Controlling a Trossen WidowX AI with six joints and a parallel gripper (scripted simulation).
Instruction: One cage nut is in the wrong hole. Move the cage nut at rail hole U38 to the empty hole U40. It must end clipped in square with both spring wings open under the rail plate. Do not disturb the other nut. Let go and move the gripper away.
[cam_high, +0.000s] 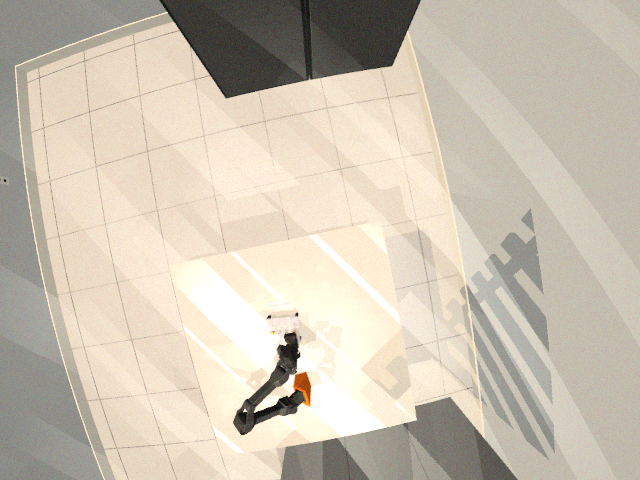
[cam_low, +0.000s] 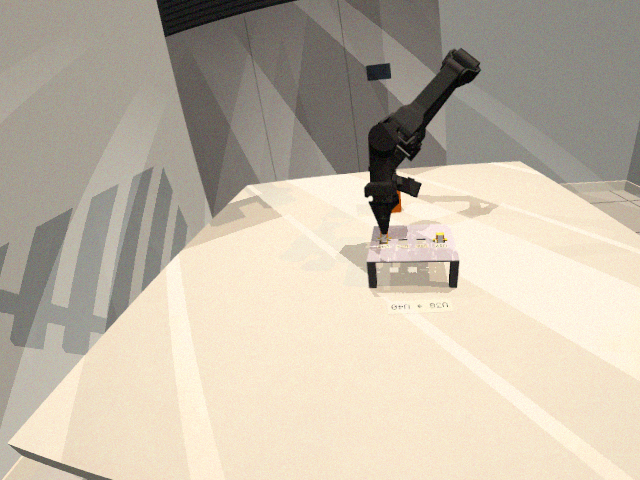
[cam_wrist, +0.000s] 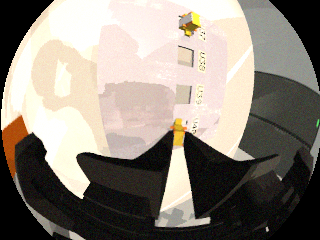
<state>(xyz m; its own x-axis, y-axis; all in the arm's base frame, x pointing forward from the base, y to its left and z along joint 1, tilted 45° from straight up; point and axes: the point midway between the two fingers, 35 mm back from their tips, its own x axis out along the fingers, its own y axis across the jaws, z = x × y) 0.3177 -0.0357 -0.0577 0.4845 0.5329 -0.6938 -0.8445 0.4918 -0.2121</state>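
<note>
Seating the Cage Nut at U40

You are at the insertion step. The cage nut (cam_low: 384, 238) (cam_wrist: 178, 132) is at the U40 end of the rail plate (cam_high: 283, 323) (cam_low: 413, 253) (cam_wrist: 135, 65), beside the U40 label. The holes at U38 (cam_wrist: 185, 57) and U39 (cam_wrist: 183, 94) are both unfilled. The other nut (cam_low: 439, 237) (cam_wrist: 189, 23) stands at U37, at the opposite end of the row. In the top view, the plate stands inboard of the worktop edge nearest the dark cabinet (cam_high: 268, 46), nearer the arm than that edge; all worktop corners lie well apart from it.

Whether the wings are open under the plate cannot be told from these views. Before release, confirm that the nut sits square and flush. If it stands proud or tilted, press straight down, keeping it aligned with the hole; a sideways load could cock it or leave one wing caught. Once it is seated, open the fingers and retract straight up, clear of the nut.

The gripper (cam_high: 290, 336) (cam_low: 384, 233) (cam_wrist: 178, 134) is nearly closed, with only a narrow gap at its tips. It is clamped on the cage nut, one fingertip on each side. It is well apart from the other nut.
</note>
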